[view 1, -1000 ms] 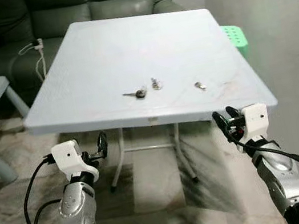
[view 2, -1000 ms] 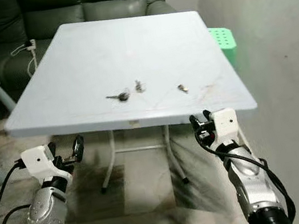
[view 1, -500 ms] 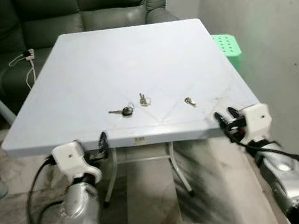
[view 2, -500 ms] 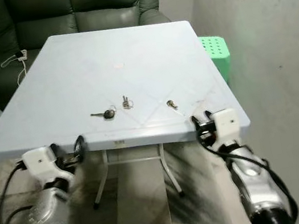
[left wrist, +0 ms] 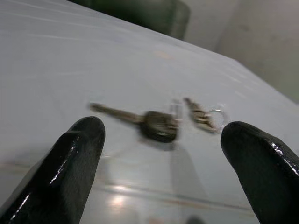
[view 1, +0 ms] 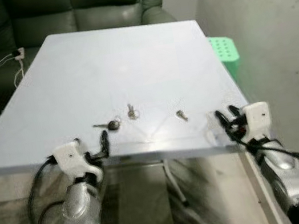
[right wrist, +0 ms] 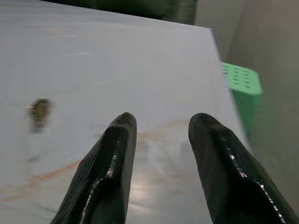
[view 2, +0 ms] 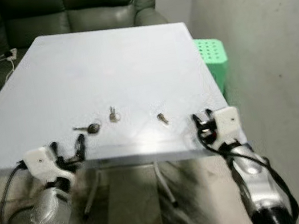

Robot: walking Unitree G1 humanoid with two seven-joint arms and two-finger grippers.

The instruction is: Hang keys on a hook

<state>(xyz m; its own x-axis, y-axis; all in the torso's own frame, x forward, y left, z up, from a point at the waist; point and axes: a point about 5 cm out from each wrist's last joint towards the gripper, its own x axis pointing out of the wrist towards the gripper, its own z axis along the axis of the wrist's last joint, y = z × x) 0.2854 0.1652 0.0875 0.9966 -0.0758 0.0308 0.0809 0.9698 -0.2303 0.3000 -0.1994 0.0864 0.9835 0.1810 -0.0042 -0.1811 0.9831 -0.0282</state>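
table (view 1: pixel 101 68): pale, near edge runs beneath both grippers
keys (view 1: pixel 109 125): 3 lying apart, near table's front edge
left gripper (view 1: pixel 93 148): at front edge, fingers spread, empty
right gripper (view 1: pixel 226 118): at table's front right corner, fingers parted, empty
green stool (view 1: pixel 224 52): beside table's right edge

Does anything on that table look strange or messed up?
Nothing broken or spilled. Three keys lie loose near the front edge of the table: a dark-headed key, a small key on a ring, and another key. A faint brownish streak marks the tabletop.
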